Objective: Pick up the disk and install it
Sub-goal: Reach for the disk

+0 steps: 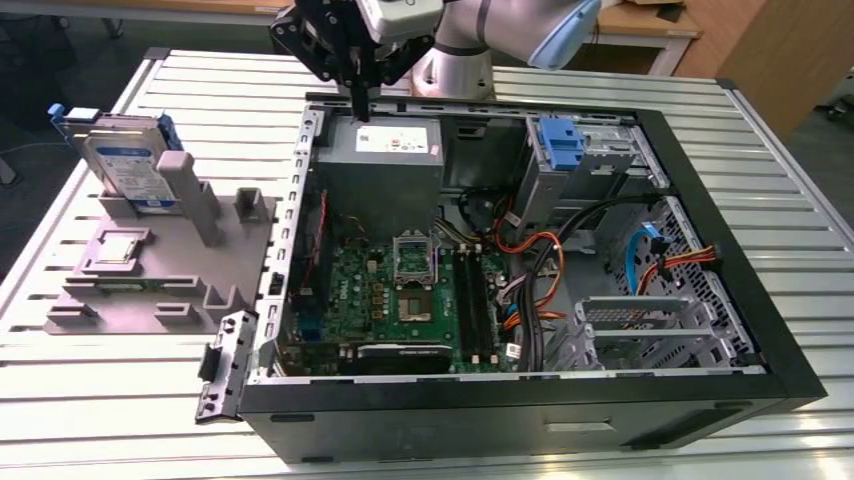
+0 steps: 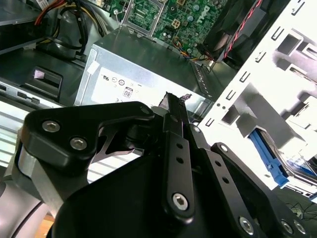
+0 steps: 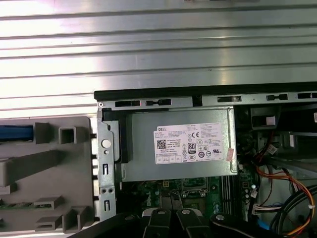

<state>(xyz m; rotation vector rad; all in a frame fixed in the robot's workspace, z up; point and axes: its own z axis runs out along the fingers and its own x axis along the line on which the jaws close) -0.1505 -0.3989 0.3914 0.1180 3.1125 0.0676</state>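
The disk [image 1: 130,162] stands upright in a slot of the grey fixture [image 1: 147,270] on the exterior view's left, outside the computer case; it is silver-grey with a white-and-blue label and a blue bracket. In the first wrist view its blue edge [image 3: 15,133] shows on the fixture [image 3: 49,168]. My gripper [image 1: 362,112] hangs over the back wall of the open case, just above the power-supply box [image 1: 387,145], well apart from the disk. Its black fingers [image 3: 163,218] lie together with nothing between them; in the second wrist view the gripper [image 2: 177,99] points at the power-supply box [image 2: 143,79].
The open black case [image 1: 747,330] holds a green motherboard [image 1: 400,290], bundled cables [image 1: 534,270], a metal bay with a blue latch [image 1: 561,145] and a wire drive cage [image 1: 641,325]. A detached black side piece [image 1: 224,365] leans at the case's front. Ribbed metal tabletop [image 1: 94,400] surrounds everything.
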